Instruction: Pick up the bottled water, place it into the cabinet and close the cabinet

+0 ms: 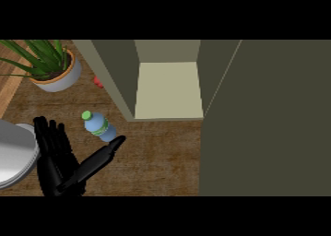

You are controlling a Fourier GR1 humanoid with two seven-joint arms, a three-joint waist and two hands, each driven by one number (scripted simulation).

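**Head view: bottle beside open hand**

You see the bottled water (98, 126), green cap up-left, on the brown counter (154, 156). The left hand (59, 156) lies open, its thumb tip just beside the bottle's base. The cabinet (168, 87) stands open, its door (270, 120) filling the right. A potted plant (49, 64) sits upper left.

Cabinet (168, 90) mouth open; potted plant (49, 64) flanks it.
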